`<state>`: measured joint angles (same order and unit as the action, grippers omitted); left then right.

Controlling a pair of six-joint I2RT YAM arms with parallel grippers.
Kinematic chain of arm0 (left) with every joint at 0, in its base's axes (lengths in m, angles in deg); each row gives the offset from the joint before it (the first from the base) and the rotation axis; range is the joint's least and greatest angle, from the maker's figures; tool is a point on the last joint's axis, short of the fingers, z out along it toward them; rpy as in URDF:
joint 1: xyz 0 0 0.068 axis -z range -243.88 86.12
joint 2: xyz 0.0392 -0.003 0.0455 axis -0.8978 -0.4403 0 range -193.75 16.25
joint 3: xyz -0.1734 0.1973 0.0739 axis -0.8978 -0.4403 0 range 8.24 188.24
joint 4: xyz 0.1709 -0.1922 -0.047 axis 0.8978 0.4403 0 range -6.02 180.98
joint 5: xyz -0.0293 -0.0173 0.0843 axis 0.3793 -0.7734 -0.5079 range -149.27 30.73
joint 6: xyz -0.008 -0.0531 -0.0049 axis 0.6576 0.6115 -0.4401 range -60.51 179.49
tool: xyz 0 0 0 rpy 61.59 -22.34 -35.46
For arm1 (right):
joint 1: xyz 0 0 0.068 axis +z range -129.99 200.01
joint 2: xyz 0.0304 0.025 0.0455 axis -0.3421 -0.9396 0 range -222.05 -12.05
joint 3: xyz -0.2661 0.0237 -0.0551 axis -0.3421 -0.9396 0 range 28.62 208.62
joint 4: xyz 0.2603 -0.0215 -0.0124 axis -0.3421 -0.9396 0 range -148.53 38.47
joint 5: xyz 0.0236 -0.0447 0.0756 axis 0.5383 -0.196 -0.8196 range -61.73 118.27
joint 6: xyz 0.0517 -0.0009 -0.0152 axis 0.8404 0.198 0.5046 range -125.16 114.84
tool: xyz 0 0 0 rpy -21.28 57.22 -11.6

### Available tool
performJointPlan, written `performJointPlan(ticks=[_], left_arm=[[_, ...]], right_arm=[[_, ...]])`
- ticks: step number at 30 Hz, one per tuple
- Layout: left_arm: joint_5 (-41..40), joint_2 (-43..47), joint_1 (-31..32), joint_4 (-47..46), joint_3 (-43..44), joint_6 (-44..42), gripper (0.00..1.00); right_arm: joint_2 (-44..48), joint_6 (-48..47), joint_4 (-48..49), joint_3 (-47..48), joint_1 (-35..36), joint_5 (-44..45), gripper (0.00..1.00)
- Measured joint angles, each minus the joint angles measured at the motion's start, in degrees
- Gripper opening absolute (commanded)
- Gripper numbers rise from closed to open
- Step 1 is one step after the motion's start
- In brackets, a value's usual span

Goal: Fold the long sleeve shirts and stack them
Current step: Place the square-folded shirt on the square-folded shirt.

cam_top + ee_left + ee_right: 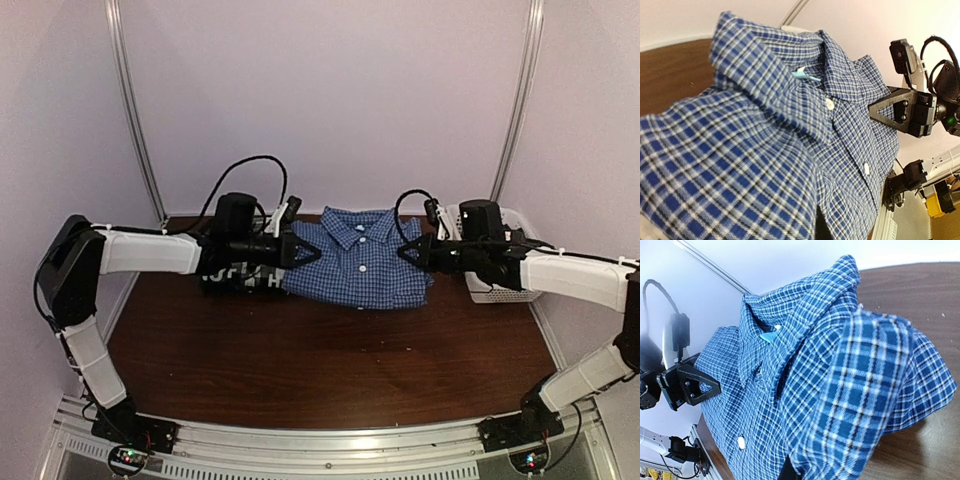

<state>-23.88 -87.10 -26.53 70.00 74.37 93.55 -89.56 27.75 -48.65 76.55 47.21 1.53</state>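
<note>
A dark wooden table [330, 360], pale walls [330, 100] behind. The left gripper [305, 250] and right gripper [405, 252], both closed, apparently pinch opposite sides of the blue checked shirt [358, 262].

Both arms are reached inward from the outer sides, with the forearms held roughly level and pointed at each other. The left arm [150, 252] is bent sharply at the elbow, its upper link raised from the base. The left gripper [312, 253] is closed, its jaws pinched on the left side of the blue checked shirt [360, 265]. The right arm [570, 275] is posed as a mirror, and the right gripper [408, 252] is likewise closed on the shirt's right side.
</note>
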Motion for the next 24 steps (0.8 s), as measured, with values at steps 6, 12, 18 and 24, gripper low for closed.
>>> performJointPlan(ticks=[6, 12, 18, 24], left_arm=[[-0.26, 6.47, -7.91, 5.44, 0.98, -2.32, 0.00], [-0.31, 9.09, -16.98, 12.87, 2.78, -5.38, 0.00], [-3.56, 9.29, -25.57, 18.95, 2.80, -7.69, 0.00], [-5.92, 8.15, -31.23, 20.70, 2.78, -9.05, 0.00]], right_arm=[[-7.19, -0.81, -0.70, 11.30, 1.14, -1.68, 0.00], [-22.91, 0.02, 2.54, 26.40, 4.50, -3.58, 0.00], [-41.59, 2.91, 5.46, 44.85, 7.56, -5.40, 0.00], [-56.72, 5.64, 6.64, 61.18, 9.25, -6.91, 0.00]])
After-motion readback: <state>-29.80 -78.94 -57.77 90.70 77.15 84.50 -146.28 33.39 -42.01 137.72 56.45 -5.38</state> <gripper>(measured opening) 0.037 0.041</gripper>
